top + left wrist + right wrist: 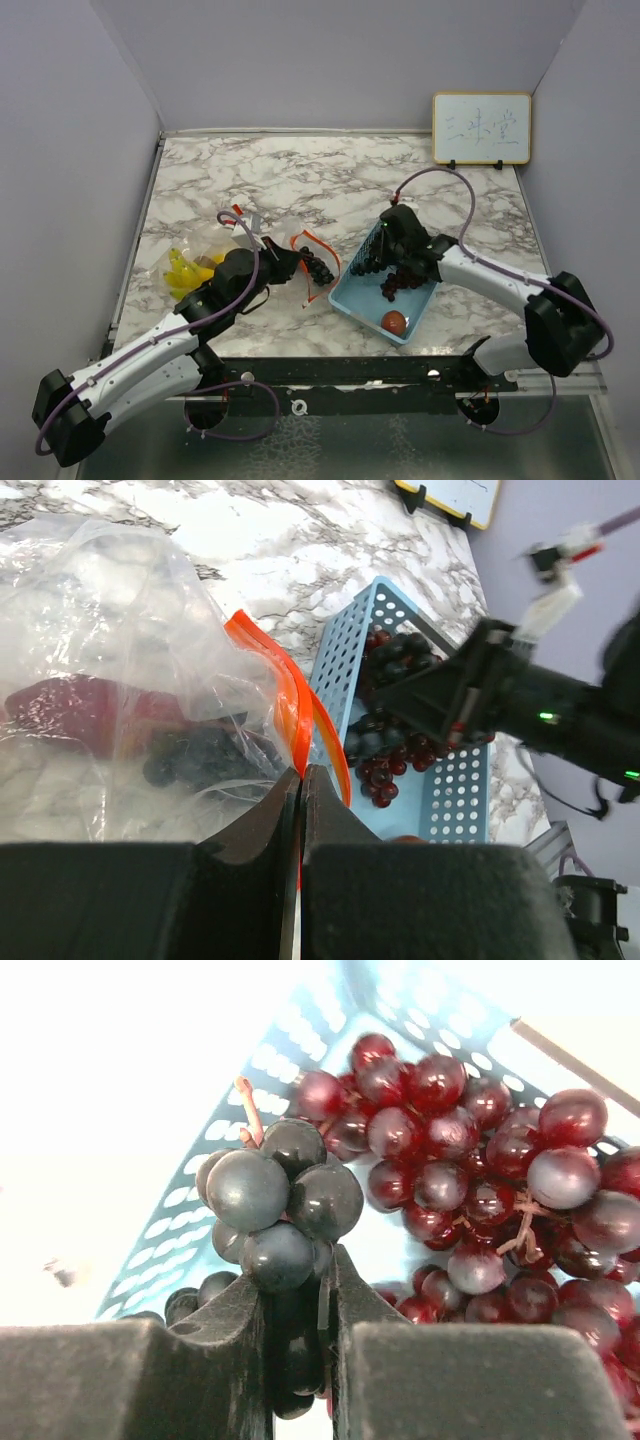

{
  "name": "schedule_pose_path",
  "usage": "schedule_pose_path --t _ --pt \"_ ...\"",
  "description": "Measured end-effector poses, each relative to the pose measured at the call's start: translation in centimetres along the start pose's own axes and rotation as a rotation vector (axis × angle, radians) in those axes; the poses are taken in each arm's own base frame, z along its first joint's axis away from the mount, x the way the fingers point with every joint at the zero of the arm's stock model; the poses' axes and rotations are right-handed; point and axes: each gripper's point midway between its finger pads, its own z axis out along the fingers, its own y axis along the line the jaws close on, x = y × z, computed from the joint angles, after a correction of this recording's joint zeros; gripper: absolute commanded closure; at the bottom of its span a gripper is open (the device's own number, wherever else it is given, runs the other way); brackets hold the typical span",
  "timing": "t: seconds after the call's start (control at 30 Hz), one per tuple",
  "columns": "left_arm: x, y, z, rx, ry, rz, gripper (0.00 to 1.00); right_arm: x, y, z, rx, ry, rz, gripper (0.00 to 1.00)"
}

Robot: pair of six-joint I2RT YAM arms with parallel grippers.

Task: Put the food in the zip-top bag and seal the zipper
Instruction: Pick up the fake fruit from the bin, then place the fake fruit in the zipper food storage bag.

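My right pincer (300, 1295) is clamped on only the near end of the dark grapes (270, 1195), left pincer (302, 785) pinching the bag zipper (287, 695): shallow hold, cluster may drop mid-carry.

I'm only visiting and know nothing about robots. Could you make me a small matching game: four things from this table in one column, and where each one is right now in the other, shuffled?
Things
1. dark grape cluster
2. small red round fruit
3. magenta piece
4. orange zipper strip

Places
A. inside the clear bag
B. pinched in the left claw
C. gripped in the right claw
D. lying loose in the blue basket

Pairs: 1-C, 2-D, 3-A, 4-B
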Motion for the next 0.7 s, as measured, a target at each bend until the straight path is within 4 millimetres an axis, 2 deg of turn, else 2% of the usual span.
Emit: schedule_pose_path --t 0.13,0.2,0.37,0.4,0.43,0.53,0.7 --pt "0.1 0.6 0.1 -0.022 -0.01 -0.009 1.0 -3.1 2.1 -3.8 -0.158 -0.098 -0.019 0.96" --pt "0.0 0.7 0.1 -0.026 -0.014 -0.012 1.0 -4.2 4.1 -6.1 -0.289 -0.14 -0.062 0.96" --pt "0.1 0.7 0.3 -0.031 -0.013 -0.018 1.0 -5.5 9.4 -11.5 -0.592 -0.248 -0.185 0.96" --pt "0.2 0.7 0.4 -0.032 -0.012 -0.022 1.0 -5.5 9.4 -11.5 -0.592 -0.248 -0.185 0.96" --pt "0.2 0.7 0.4 -0.032 -0.012 -0.024 1.0 -6.1 10.5 -12.6 -0.64 -0.289 -0.198 0.97" --pt "0.2 0.7 0.6 -0.032 -0.011 -0.031 1.0 -6.8 12.3 -13.0 -0.672 -0.357 -0.238 0.97" --pt "0.2 0.6 0.6 -0.031 -0.011 -0.04 1.0 -5.4 15.8 -10.4 -0.612 -0.424 -0.338 0.97"
